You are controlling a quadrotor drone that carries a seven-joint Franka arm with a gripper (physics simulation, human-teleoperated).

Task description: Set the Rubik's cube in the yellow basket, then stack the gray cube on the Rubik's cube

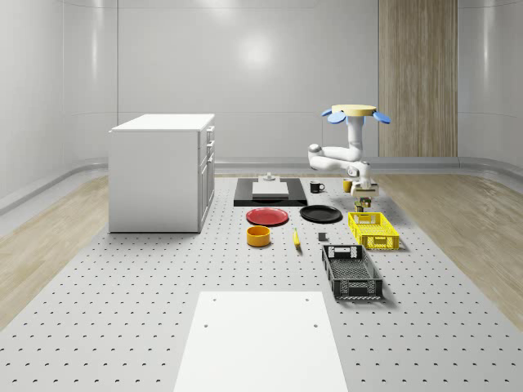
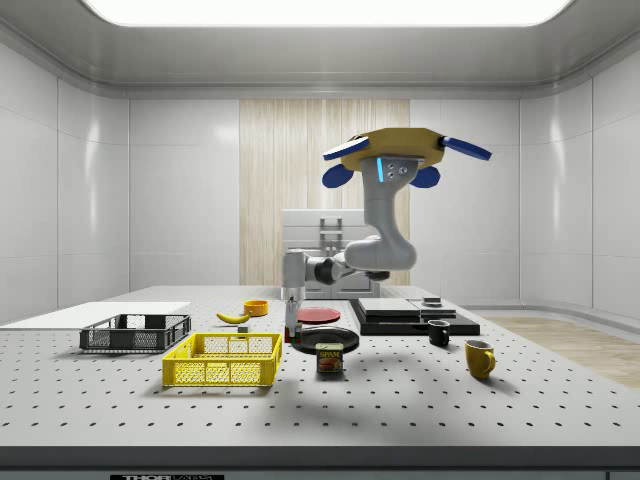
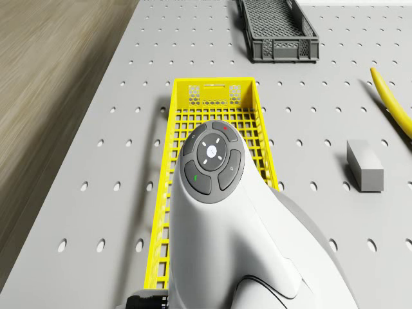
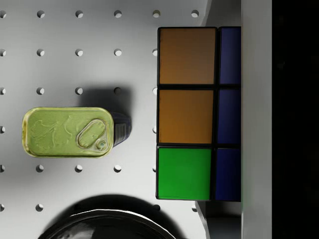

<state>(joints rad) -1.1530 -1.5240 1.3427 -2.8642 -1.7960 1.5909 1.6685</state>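
Observation:
The Rubik's cube (image 4: 187, 114) sits close in the wrist view, showing orange, green and blue tiles, with one finger (image 4: 256, 99) pressed against its side. My gripper (image 1: 364, 201) is shut on it, hanging a little above the table just past the far end of the yellow basket (image 1: 373, 230). From the side, the gripper (image 2: 292, 322) hangs behind the yellow basket (image 2: 225, 360). The drone (image 1: 355, 110) hovers well past that end of the basket. The gray cube (image 3: 364, 166) lies on the table beside the yellow basket (image 3: 212, 96); it also appears as the gray cube (image 1: 322, 238).
A tin can (image 4: 70, 132) and a black plate (image 4: 107, 224) lie below the gripper. A black basket (image 1: 351, 272), banana (image 1: 296, 238), orange bowl (image 1: 258, 235) and red plate (image 1: 267, 216) stand nearby. A yellow mug (image 2: 480, 357) and a white cabinet (image 1: 162, 171) are further off.

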